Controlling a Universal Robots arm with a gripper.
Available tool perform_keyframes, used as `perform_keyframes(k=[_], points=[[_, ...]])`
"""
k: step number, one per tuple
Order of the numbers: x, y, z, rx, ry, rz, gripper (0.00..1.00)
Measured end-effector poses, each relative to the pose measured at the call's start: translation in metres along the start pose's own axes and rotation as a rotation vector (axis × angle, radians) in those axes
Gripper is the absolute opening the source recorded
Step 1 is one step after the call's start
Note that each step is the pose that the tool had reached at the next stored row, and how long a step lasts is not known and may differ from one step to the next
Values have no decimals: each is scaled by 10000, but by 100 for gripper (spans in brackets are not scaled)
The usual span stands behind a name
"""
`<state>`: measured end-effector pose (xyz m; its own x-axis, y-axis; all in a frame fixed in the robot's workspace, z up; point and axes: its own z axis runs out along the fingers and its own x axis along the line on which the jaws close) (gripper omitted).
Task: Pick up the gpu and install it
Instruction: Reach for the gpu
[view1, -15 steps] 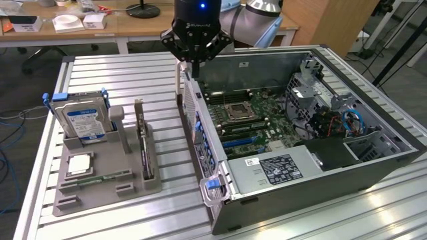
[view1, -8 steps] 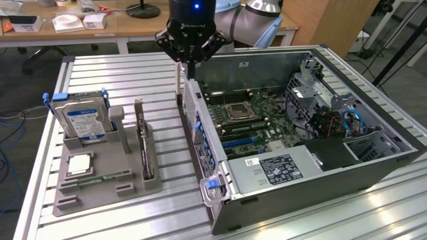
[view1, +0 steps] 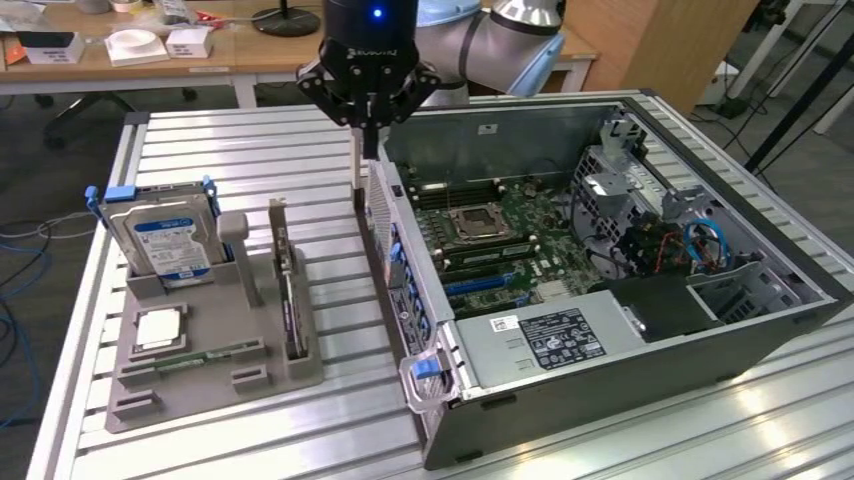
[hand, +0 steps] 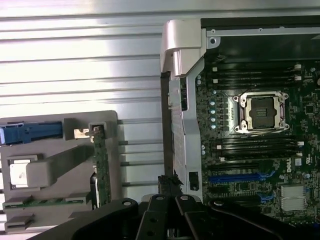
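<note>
The gpu (view1: 288, 292) stands edge-on in a slot of the grey holder (view1: 200, 385) on the table, a dark slab with a green board edge and a metal bracket at its far end. In the wrist view the gpu (hand: 101, 167) is a thin green strip at the holder's edge. My black gripper (view1: 363, 118) hangs above the table beside the far corner of the open computer case (view1: 441, 410). It is well above the gpu and apart from it. The gripper (hand: 170, 210) is shut with nothing in it.
A silver hard drive (view1: 163, 245) with a blue-white label stands in the holder, with a processor chip (view1: 160, 326) and a memory stick (view1: 203, 355) nearby. Inside the case lie the motherboard's CPU socket (hand: 262, 112) and blue slots (hand: 240, 177). A desk (view1: 160, 60) stands behind.
</note>
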<state>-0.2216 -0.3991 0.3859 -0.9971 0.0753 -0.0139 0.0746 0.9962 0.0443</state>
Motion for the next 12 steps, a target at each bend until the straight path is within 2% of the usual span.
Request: perform_keyframes(k=[12], points=[[151, -62, -1, -1, 0, 0, 11]])
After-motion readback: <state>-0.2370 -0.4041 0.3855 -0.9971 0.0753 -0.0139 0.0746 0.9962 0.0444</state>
